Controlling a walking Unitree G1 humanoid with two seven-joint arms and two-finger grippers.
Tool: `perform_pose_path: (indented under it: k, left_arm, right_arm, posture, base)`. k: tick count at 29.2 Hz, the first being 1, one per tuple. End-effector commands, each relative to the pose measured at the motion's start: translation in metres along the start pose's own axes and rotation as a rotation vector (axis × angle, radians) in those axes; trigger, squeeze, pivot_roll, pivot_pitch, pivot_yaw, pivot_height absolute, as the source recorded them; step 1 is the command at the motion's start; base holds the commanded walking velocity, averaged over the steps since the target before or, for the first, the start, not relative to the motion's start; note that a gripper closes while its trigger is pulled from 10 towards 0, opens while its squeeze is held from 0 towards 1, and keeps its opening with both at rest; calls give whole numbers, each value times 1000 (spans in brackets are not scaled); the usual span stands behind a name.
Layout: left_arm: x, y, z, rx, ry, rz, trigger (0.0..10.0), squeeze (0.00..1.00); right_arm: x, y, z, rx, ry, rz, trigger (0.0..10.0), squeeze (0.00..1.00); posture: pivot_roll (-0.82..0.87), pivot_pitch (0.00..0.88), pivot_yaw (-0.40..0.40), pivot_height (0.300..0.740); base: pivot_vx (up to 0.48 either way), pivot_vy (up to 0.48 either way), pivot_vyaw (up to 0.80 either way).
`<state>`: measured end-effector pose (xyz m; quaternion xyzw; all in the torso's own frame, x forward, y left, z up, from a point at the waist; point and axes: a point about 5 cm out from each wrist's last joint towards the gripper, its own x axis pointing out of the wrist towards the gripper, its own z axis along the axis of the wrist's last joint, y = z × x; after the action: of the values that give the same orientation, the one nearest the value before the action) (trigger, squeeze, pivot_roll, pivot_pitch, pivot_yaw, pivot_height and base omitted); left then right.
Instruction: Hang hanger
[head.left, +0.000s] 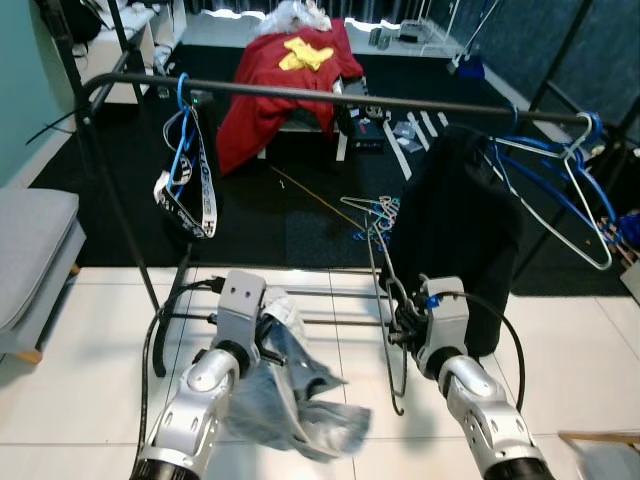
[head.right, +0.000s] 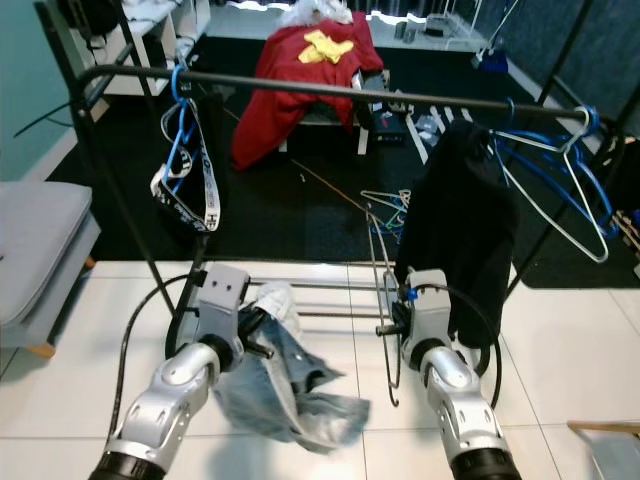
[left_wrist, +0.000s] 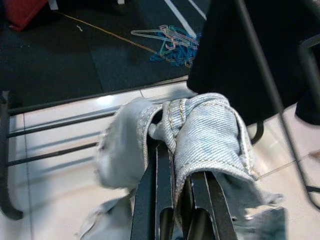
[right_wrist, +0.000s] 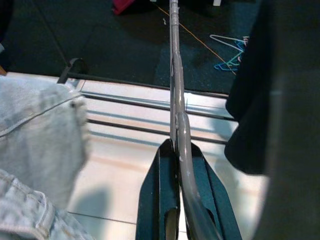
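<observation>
Grey wire hanger (head.left: 385, 300) sits clamped in the right gripper (right_wrist: 176, 150) below the rail (head.left: 330, 95); left gripper (left_wrist: 167, 165) jaws pinch denim jeans (head.left: 295, 395), seemingly bunched.

The rail (head.left: 330, 95) is bare between the strap hanger (head.left: 185, 170) and black garment (head.left: 455, 230).
</observation>
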<state>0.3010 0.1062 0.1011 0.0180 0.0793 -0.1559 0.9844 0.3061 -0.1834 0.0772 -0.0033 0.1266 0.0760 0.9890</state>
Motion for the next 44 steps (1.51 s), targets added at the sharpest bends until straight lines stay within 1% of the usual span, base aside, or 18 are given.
perform_pose_path:
  k: [1,16,22,25,27,28,29,30,33,34,35,37,38,39,41,42,43,44]
  left_arm:
    - [-3,5,4,12,-19,14,10000,0]
    - [-2,6,8,12,-32,1,10000,0]
    - [-5,4,5,17,-28,-7,10000,0]
    - [-9,0,3,41,-28,-42,10000,0]
    - [-11,-2,2,54,-25,-58,10000,0]
    - [-11,-2,2,54,-25,-58,10000,0]
    - [-10,-3,2,54,-24,-60,10000,0]
    - [-10,-3,2,54,-24,-60,10000,0]
    - [-9,-3,3,56,-27,-73,10000,0]
    - [-9,-3,3,56,-27,-73,10000,0]
    - [-9,-3,4,57,-28,-75,10000,0]
    - [-9,-3,4,57,-28,-75,10000,0]
    - [-9,-3,4,58,-28,-77,10000,0]
    - [-9,-3,4,58,-28,-77,10000,0]
    - [-8,-2,5,66,-27,-79,10000,0]
    - [-8,-2,5,66,-27,-79,10000,0]
    - [-8,-2,5,69,-26,-80,10000,0]
    - [-8,-2,5,69,-26,-80,10000,0]
  right_arm:
    - [1,7,6,-1,-38,22,10000,0]
    - [6,2,16,-7,-67,11,10000,0]
    - [5,-3,26,-3,-112,-5,10000,0]
    - [5,-10,37,-29,-131,-24,10000,0]
    - [5,-16,49,-60,-150,-35,10000,0]
    - [5,-16,49,-60,-150,-35,10000,0]
    - [6,-21,59,-77,-164,-45,10000,0]
    - [6,-21,59,-77,-164,-45,10000,0]
    - [7,-38,96,-136,-232,-96,10000,0]
    - [7,-38,96,-136,-232,-96,10000,0]
    - [7,-42,106,-146,-255,-108,10000,0]
    - [7,-42,106,-146,-255,-108,10000,0]
    - [6,-46,116,-164,-281,-120,10000,0]
    - [6,-46,116,-164,-281,-120,10000,0]
    - [1,-52,148,-206,-380,-152,10000,0]
    - [1,-52,148,-206,-380,-152,10000,0]
    - [-2,-52,160,-211,-422,-158,10000,0]
    - [-2,-52,160,-211,-422,-158,10000,0]
  posture:
    - [-14,107,-53,740]
    - [-13,96,-57,740]
    - [-17,96,-50,740]
    - [-16,96,-44,740]
    - [-18,95,-37,740]
    - [-18,95,-37,740]
    - [-18,94,-35,740]
    - [-18,94,-35,740]
    - [-19,93,-28,740]
    - [-19,93,-28,740]
    - [-19,93,-28,740]
    - [-19,93,-28,740]
    - [-21,94,-25,740]
    - [-21,94,-25,740]
    - [-24,93,-20,740]
    - [-24,93,-20,740]
    - [-24,92,-19,740]
    - [-24,92,-19,740]
  base:
    - [386,0,0]
    - [370,0,0]
    - [155,0,0]
    - [0,0,0]
    - [0,0,0]
    - [0,0,0]
    - [0,0,0]
    - [0,0,0]
    - [0,0,0]
    - [0,0,0]
    - [0,0,0]
    - [0,0,0]
    - [0,0,0]
    - [0,0,0]
    - [0,0,0]
    - [0,0,0]
    - [0,0,0]
    - [0,0,0]
